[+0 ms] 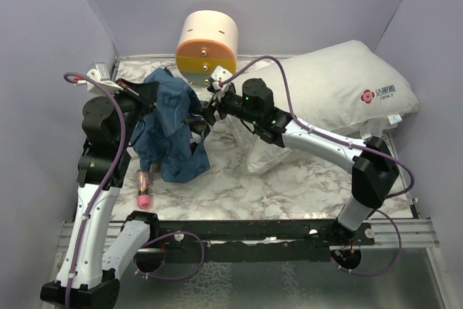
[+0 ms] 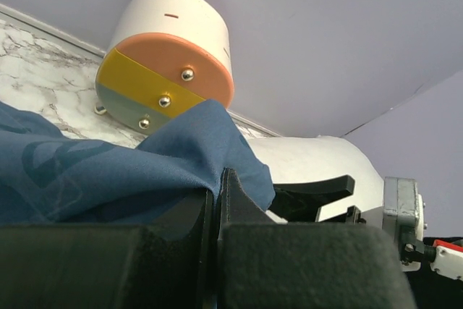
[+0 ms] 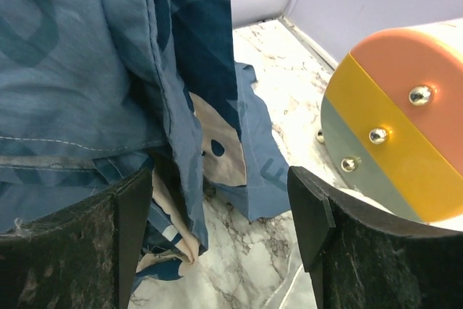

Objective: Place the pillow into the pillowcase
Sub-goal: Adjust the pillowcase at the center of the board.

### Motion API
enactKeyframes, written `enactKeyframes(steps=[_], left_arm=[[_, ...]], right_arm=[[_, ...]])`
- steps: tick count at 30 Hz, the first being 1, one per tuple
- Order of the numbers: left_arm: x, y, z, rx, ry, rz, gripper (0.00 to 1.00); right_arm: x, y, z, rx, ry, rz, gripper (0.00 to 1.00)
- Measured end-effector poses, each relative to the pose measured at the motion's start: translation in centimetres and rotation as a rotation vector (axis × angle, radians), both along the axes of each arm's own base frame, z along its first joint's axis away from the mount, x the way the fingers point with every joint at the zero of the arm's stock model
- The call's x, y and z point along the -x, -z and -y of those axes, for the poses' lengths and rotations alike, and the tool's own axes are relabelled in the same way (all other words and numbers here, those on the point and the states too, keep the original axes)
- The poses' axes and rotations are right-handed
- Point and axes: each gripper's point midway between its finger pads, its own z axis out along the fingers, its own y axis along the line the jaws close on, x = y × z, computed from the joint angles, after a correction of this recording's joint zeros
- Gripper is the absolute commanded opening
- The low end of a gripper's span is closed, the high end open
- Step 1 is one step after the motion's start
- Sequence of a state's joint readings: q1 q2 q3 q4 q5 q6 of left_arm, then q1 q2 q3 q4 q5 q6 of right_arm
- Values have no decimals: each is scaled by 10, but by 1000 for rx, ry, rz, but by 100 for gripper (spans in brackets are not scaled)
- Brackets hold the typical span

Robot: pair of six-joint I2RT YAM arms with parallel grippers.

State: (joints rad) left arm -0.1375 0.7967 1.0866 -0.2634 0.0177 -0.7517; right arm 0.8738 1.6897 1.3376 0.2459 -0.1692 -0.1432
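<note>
We judge the pillowcase (image 1: 170,124) to be light, limp and a little slippery. It will sag shut unless two points of its hem are held apart, so the stitched edge of the opening is the place to take hold. The pillow (image 1: 340,85) looks plump, soft and bulky rather than heavy, and a corner should compress enough to pinch.

The pillowcase hangs bunched just in front and to the left of the cylinder (image 1: 207,41), while the pillow lies to the cylinder's right. Left of the cylinder, the left gripper (image 2: 217,208) is clamped on a fold of the blue cloth and lifts it. Just in front of the cylinder, the right gripper (image 3: 221,200) has its jaws spread and holds nothing. A hemmed fold hangs against one finger (image 3: 72,251).
</note>
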Motion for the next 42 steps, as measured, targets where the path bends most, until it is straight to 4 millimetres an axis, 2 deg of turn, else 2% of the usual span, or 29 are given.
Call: enactKeyframes(steps=[7,12,14,16,20,22,24,26,28,30,32,33,36,40,41,42], left_arm=[[2,-1,2,1,14,2,0],[3,0,4,1,24,1,0],[3,0,4,1,27,0,0],[4,0,4,1,27,-1,10],[9,4,2,-11,20,-23,48],[13,4,0,-34,19,-34,62],[16,4,0,-62,26,-37,68],[20,4,4,-94,56,-31,68],[23,4,9,-125,99,-18,69],[27,3,15,-156,140,-2,72],[28,2,18,-184,166,16,75],[28,1,20,-201,177,26,76],[22,-1,21,-242,190,49,78],[5,4,24,-267,200,57,79],[-2,10,26,-266,207,43,79],[-10,20,29,-259,219,17,79]], right_arm=[[3,6,-4,11,-27,-19,47],[3,-1,-15,12,-69,-14,10],[2,-3,-18,20,-80,-15,2],[2,-6,-19,28,-81,-14,1],[-1,-21,-8,65,-36,-3,1],[0,-40,2,76,-12,20,1],[2,-71,17,84,18,72,1],[10,-124,40,58,54,158,1],[22,-175,68,19,102,243,1],[37,-214,105,-17,174,317,1],[48,-231,139,-33,246,355,1],[54,-232,162,-34,301,358,1],[59,-203,201,11,413,285,1],[63,-138,245,87,577,117,1],[66,-112,256,122,617,58,1],[69,-95,264,146,643,17,1]])
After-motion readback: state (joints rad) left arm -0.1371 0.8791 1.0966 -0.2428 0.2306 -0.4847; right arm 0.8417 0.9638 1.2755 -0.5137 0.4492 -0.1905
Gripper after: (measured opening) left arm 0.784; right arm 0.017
